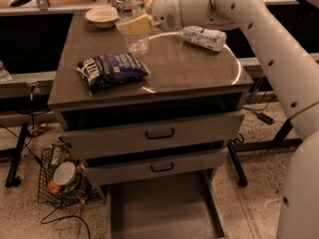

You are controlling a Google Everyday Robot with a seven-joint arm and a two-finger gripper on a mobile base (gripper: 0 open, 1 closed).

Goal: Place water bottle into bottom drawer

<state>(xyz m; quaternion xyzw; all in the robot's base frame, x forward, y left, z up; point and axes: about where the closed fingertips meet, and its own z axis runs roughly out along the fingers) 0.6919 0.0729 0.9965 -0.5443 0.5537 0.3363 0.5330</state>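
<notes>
**Bottle gripped at top centre**

A bowl (102, 16) sits upper left, with a dark chip bag (112, 69) below it. At top centre the gripper (133, 25) clasps the upright water bottle (128, 3). The bottom drawer (159, 208) stands open at lower centre. A white-labelled bottle (203, 37) lies to the right.

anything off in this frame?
One oddity: a white-labelled bottle lies tipped on its side at the right rear of the cabinet top. Otherwise normal: the gripper grips the water bottle, roughly upright, at the back of the top, and the bottom drawer is pulled out.
</notes>
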